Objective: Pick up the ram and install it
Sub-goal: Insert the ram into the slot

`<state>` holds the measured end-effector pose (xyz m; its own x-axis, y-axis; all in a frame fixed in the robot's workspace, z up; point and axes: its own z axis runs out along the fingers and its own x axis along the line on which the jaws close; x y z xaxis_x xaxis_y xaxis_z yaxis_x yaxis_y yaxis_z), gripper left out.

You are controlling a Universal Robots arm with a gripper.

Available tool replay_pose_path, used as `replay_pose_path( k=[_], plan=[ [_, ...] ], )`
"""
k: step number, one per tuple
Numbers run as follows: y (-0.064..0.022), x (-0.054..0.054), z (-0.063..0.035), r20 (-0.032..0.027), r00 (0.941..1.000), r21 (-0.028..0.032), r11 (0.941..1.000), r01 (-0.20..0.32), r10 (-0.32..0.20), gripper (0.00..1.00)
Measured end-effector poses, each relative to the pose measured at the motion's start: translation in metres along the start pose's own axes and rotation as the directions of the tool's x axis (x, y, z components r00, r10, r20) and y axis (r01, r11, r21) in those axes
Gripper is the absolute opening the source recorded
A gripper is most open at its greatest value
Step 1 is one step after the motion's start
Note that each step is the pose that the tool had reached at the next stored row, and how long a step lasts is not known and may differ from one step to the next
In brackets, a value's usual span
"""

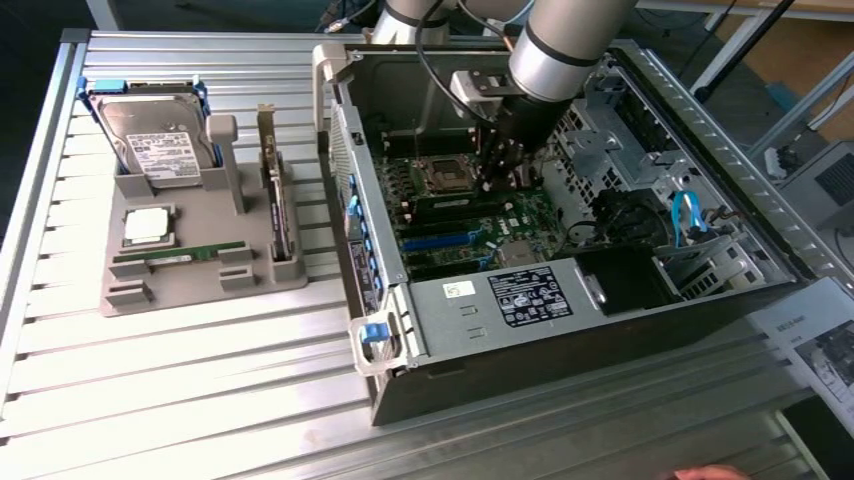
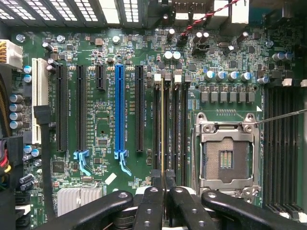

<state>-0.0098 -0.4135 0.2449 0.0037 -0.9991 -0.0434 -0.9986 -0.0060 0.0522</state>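
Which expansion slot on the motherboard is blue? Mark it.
The long blue slot, standing between a short black slot and a long black one; every other slot is black or white.

The end effector's (image 2: 164, 181) fingers (image 2: 152, 206) are covering one end of the ram (image 2: 163, 124), while the exterior view's lower edge is cutting off a hand (image 1: 707, 472).

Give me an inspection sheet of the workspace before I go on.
Surface: slatted metal table.
Job's things: ram edge-on at a memory slot beside the empty processor socket.
Clutter: gray holder with hard drive, processor chip, second green stick, expansion card.
Gripper: fingers shut on the ram, inside the computer case.
Cables: blue cable; red-black wires.
Surroundings: printed sheet.
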Motion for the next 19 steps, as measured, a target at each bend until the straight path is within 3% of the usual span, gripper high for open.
replay_pose_path(
  k=[19],
  plan=[
    [-0.0001,0.0023,0.0011,0.0000,1.0000,0.0000,1.0000,0.000,0.000,0.12]
  ],
)
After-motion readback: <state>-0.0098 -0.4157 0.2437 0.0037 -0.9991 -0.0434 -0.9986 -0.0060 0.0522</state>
